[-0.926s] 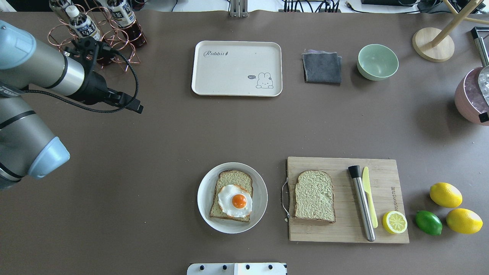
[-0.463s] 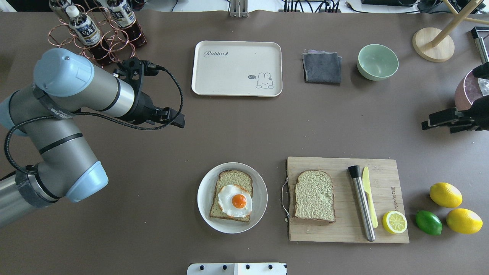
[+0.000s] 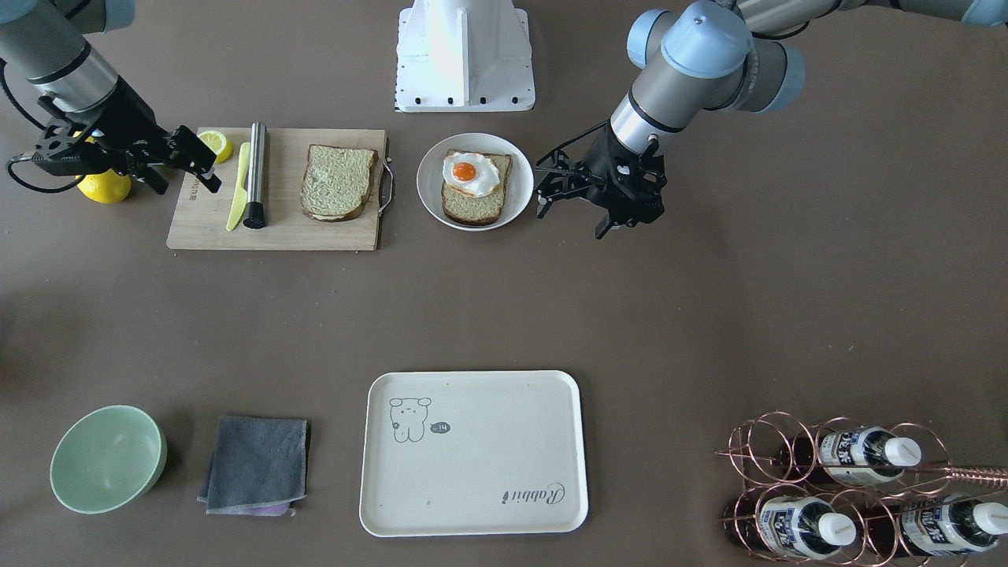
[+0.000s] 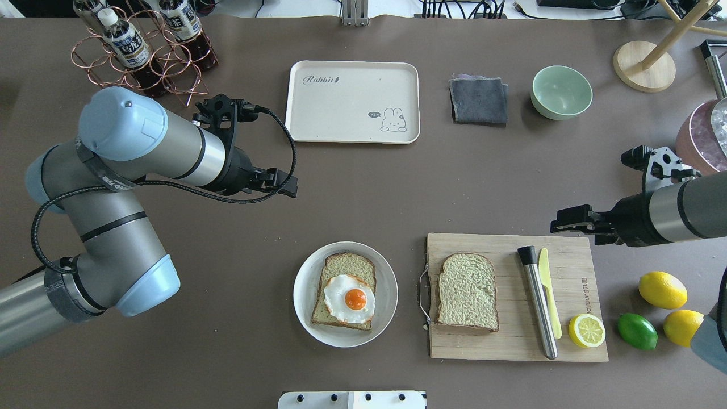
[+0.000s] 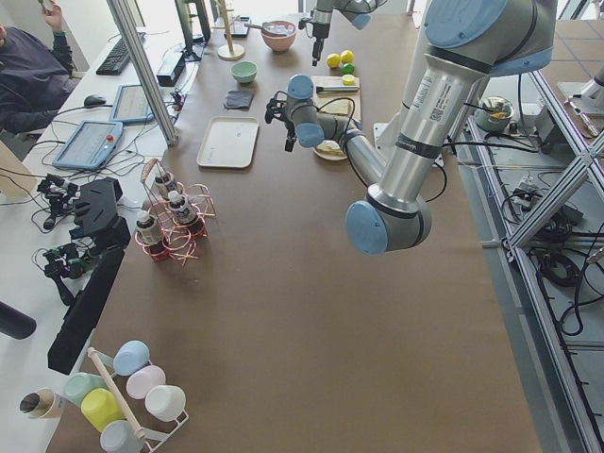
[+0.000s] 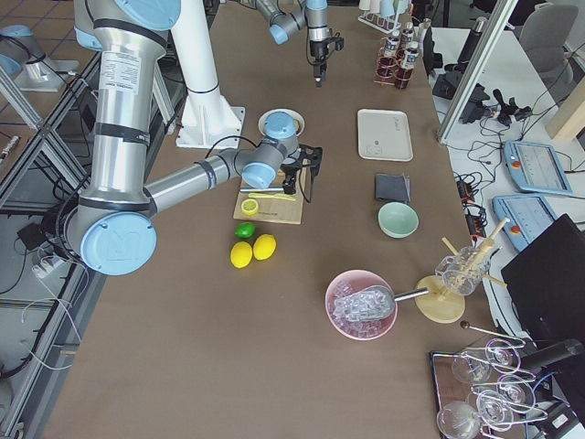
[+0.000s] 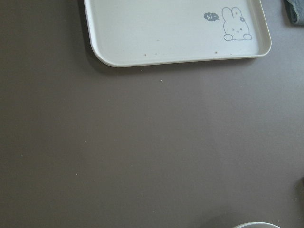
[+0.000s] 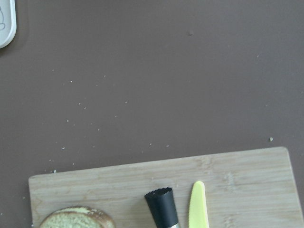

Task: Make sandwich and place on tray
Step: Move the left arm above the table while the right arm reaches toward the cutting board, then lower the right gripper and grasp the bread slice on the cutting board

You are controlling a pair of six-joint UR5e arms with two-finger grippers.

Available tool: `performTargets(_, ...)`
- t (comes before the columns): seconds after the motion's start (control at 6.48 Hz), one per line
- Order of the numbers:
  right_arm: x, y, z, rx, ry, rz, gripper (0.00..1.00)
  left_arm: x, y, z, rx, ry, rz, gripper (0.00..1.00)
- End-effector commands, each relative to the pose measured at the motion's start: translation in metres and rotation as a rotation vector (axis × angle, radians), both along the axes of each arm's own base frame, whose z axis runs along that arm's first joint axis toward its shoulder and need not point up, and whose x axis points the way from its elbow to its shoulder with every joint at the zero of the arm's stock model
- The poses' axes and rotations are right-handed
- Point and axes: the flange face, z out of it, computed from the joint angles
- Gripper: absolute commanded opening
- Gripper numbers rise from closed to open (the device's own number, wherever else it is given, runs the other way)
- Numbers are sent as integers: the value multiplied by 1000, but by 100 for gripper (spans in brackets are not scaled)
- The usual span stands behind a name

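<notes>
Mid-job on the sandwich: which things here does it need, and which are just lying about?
For the job: egg-topped bread slice on the white dish; plain bread slice on the cutting board; cream tray.

Lying about: yellow knife, steel muddler, lemon half, whole lemons, lime, green bowl, grey cloth, bottle rack, pink ice bowl.

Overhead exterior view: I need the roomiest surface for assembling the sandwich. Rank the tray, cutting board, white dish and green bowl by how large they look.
1. Cutting board, though it sits nearer the camera, so its lead over the tray is unsure
2. Tray
3. White dish
4. Green bowl
</notes>
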Motion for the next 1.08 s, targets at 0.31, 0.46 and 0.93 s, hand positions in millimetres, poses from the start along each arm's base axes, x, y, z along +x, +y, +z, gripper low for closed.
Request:
performTargets(0.31,-89,92,-27,22,-3,15,100,9,6,-8,2,8,-4,98)
performTargets(0.46,-108,96,-20,44,14,25,95,8,6,-9,3,9,-4,98)
performTargets(0.93,-126,102,-19,60,10,21,90,7,7,-10,6,13,-4,98)
